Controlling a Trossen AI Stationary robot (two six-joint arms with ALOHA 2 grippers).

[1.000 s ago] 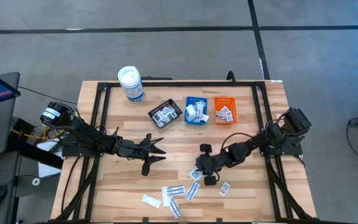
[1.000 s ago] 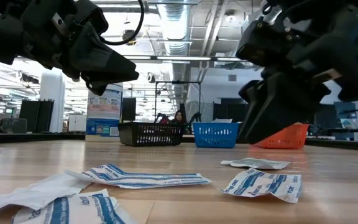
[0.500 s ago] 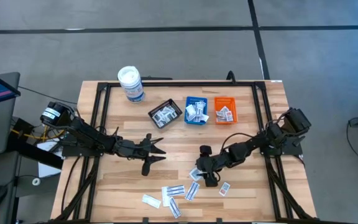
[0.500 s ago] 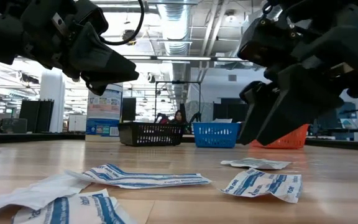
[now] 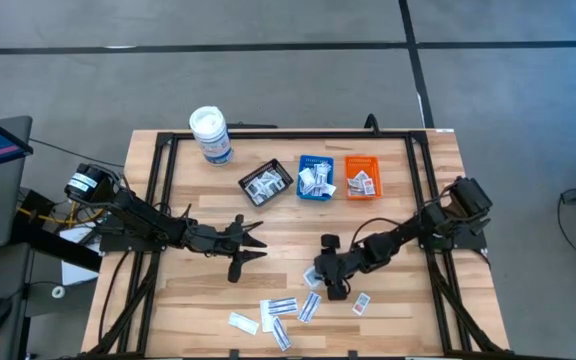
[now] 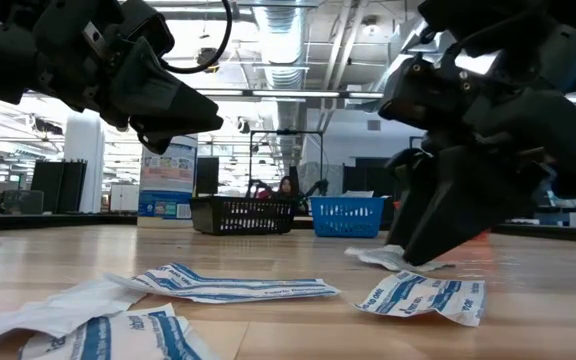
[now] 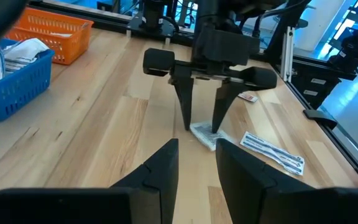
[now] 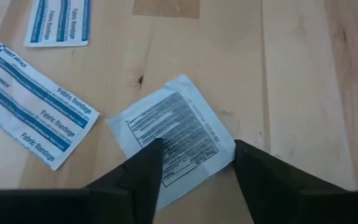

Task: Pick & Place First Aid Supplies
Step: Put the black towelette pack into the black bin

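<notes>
Six loose packets (image 5: 280, 318) near the table's front edge, right gripper (image 5: 315, 280) fingers apart straddling a dark-print packet (image 8: 174, 135), left gripper (image 5: 251, 250) hovering mid-table, fingers slightly apart and empty, three trays (image 5: 309, 179) holding packets, one white canister (image 5: 210, 135) farthest back.

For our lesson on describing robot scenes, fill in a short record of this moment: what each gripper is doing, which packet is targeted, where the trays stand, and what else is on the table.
right gripper: open, lowered over the white packet with dark print, one finger on each side of it, not yet closed
left gripper: open, waiting above the table's left half, holding nothing
loose packets: scattered near the front edge
trays: black tray, blue tray, orange tray in a row at the back, all holding packets
other: white canister at the back left
</notes>
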